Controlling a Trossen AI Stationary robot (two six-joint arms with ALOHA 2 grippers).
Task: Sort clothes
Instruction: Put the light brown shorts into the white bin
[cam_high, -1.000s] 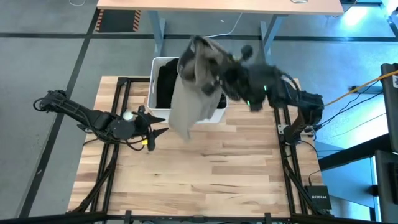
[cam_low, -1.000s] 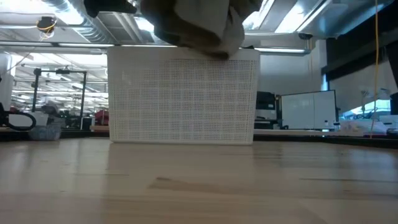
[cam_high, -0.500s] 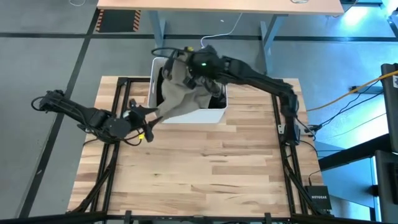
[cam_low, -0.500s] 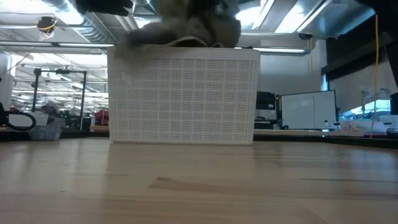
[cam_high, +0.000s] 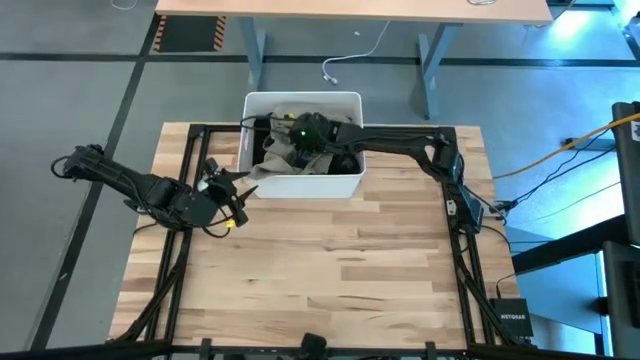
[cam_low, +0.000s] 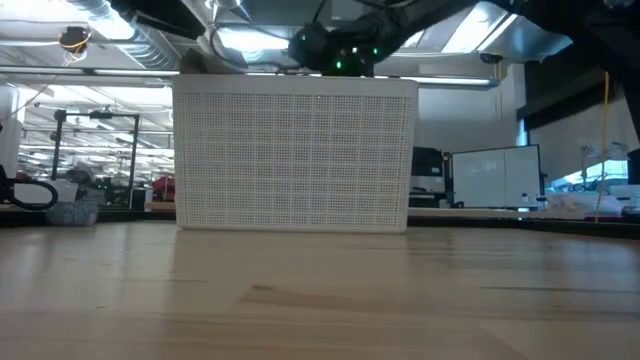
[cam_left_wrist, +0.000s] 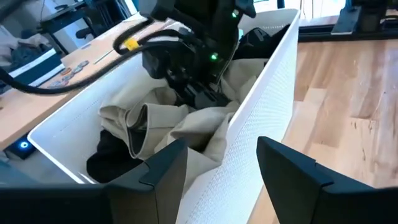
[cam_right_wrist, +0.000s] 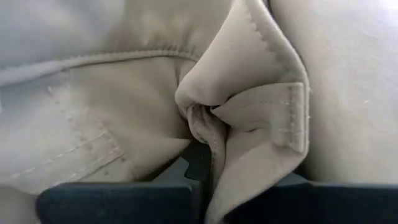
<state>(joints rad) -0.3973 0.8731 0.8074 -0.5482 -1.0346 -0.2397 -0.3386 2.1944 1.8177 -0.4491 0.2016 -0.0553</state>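
The khaki-tan trousers (cam_high: 283, 150) lie crumpled inside the white bin (cam_high: 300, 187), on top of dark pieces (cam_left_wrist: 109, 155). My right gripper (cam_high: 300, 138) reaches down into the bin and is shut on the trousers; it also shows in the left wrist view (cam_left_wrist: 200, 96). My left gripper (cam_high: 238, 190) is open and empty, hovering just outside the bin's near left corner, its fingers (cam_left_wrist: 165, 168) pointing at the bin's wall (cam_left_wrist: 261, 112). In the low view the bin (cam_low: 295, 160) hides its contents. No pink shirt shows. My right gripper pinches a bunched fold of the khaki trousers (cam_right_wrist: 205, 134) between its two fingers, several layers, next to a stitched loop (cam_right_wrist: 289, 118). The fingers come from above, pointing down into the bin. The trousers lie slack in the bin under the gripper.
The bin stands at the table's far edge, in the middle. Bare wooden tabletop (cam_high: 330, 270) stretches from the bin to the near edge. Black frame rails (cam_high: 190, 250) run along the left and right sides. A desk (cam_high: 350, 8) stands beyond the table.
My right gripper has gone to the left and down into the bin with the khaki trousers. They hung below it over the bin's near wall, then draped over that wall, and now lie bunched inside the bin.
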